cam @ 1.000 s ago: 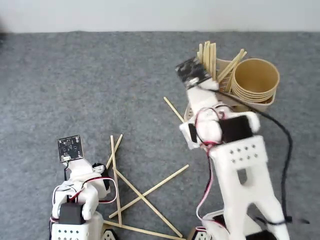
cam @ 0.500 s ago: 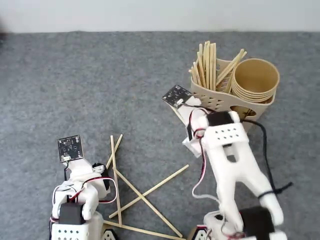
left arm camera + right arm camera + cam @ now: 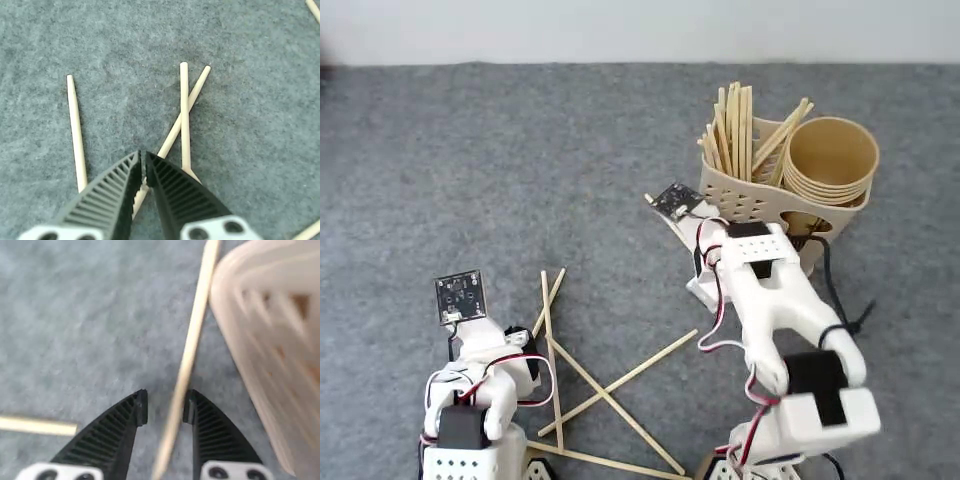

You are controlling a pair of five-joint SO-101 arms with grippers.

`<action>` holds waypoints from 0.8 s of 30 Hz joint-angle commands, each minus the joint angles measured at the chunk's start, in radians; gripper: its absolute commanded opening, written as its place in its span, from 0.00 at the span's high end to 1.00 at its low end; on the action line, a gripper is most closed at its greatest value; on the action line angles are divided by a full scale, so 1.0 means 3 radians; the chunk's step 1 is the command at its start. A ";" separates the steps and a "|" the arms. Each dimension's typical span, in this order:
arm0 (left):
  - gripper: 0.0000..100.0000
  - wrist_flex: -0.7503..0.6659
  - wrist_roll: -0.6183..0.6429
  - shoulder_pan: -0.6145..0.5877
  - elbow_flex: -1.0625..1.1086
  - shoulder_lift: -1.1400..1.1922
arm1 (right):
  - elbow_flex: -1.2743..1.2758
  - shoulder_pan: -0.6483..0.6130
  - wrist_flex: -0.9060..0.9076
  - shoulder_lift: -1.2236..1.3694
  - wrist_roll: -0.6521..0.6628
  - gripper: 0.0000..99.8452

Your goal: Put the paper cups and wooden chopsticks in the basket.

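The right claw [image 3: 166, 407] stands spread astride a single chopstick [image 3: 192, 340] that lies on the mat [image 3: 520, 150] just beside the basket [image 3: 760, 205]. The basket already holds a stack of cups [image 3: 832, 155] and a sheaf of chopsticks [image 3: 735, 120]. The cup part looks done, so the step in hand is, I judge, gathering the loose sticks [image 3: 610, 390], this near one first. The next move calls for closing squarely on the stick, then lifting it clear of the basket wall and over the rim. The jaws are moderately open, one on each side of the stick, not yet pinching it. The left claw [image 3: 143, 159] hangs over the loose sticks, jaws all but pressed together, holding nothing.
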 commanded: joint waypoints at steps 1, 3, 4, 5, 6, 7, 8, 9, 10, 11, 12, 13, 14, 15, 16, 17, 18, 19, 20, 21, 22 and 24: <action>0.99 0.0010 -0.0015 0.0005 -0.0028 -0.0041 | -0.0036 0.0115 -0.0248 0.0079 0.0031 0.86; 0.99 0.0010 -0.0015 0.0005 -0.0028 -0.0041 | -0.0036 0.0166 -0.0309 0.0130 0.0031 0.86; 0.99 0.0010 -0.0015 0.0005 -0.0028 -0.0041 | -0.0036 0.0182 -0.0309 0.0130 0.0031 0.86; 0.99 0.0010 -0.0015 0.0005 -0.0028 -0.0041 | -0.0036 0.0182 -0.0299 0.0130 0.0031 0.87; 0.99 0.0010 -0.0015 0.0005 -0.0028 -0.0041 | -0.0036 0.0182 -0.0289 0.0130 0.0031 0.88; 0.99 0.0010 -0.0015 0.0005 -0.0028 -0.0041 | -0.0036 0.0171 -0.0284 0.0136 0.0031 0.90; 0.99 0.0010 -0.0015 0.0005 -0.0028 -0.0041 | -0.0036 0.0156 -0.0269 0.0136 0.0020 0.94; 0.99 0.0010 -0.0015 0.0005 -0.0028 -0.0041 | -0.0036 0.0115 -0.0238 0.0125 0.0015 0.98; 0.99 0.0010 -0.0015 0.0005 -0.0028 -0.0041 | -0.0036 0.0069 -0.0192 0.0120 0.0010 1.00; 0.99 0.0010 -0.0015 0.0005 -0.0028 -0.0041 | -0.0036 0.0033 -0.0105 0.0115 0.0010 0.98; 0.99 0.0010 -0.0015 0.0005 -0.0028 -0.0041 | -0.0036 -0.0023 -0.0008 0.0110 0.0010 0.98; 0.99 0.0010 -0.0015 0.0005 -0.0028 -0.0041 | -0.0041 -0.0084 0.0064 0.0110 0.0010 0.99; 0.99 0.0010 -0.0015 0.0005 -0.0028 -0.0041 | -0.0041 -0.0141 0.0136 0.0084 0.0010 0.99; 0.99 0.0010 -0.0015 0.0005 -0.0028 -0.0041 | -0.0041 -0.0197 0.0197 0.0038 0.0000 0.99; 0.99 0.0010 -0.0015 0.0005 -0.0028 -0.0041 | -0.0041 -0.0248 0.0258 -0.0023 -0.0036 0.99; 0.99 0.0010 -0.0015 0.0005 -0.0028 -0.0041 | -0.0041 -0.0289 0.0315 -0.0105 -0.0097 0.99; 0.99 0.0010 -0.0015 0.0005 -0.0028 -0.0041 | -0.0041 -0.0340 0.0381 -0.0202 -0.0148 0.99; 0.99 0.0010 -0.0015 0.0005 -0.0028 -0.0041 | -0.0041 -0.0391 0.0448 -0.0304 -0.0179 0.99; 0.99 0.0010 -0.0015 0.0005 -0.0028 -0.0041 | -0.0041 -0.0453 0.0534 -0.0422 -0.0205 0.99; 0.99 0.0010 -0.0015 0.0005 -0.0028 -0.0041 | -0.0041 -0.0509 0.0632 -0.0550 -0.0205 0.99; 0.99 0.0010 -0.0015 0.0005 -0.0028 -0.0041 | -0.0041 -0.0565 0.0734 -0.0683 -0.0205 0.99; 0.99 0.0010 -0.0015 0.0005 -0.0028 -0.0041 | -0.0041 -0.0673 0.0928 -0.0979 -0.0210 0.99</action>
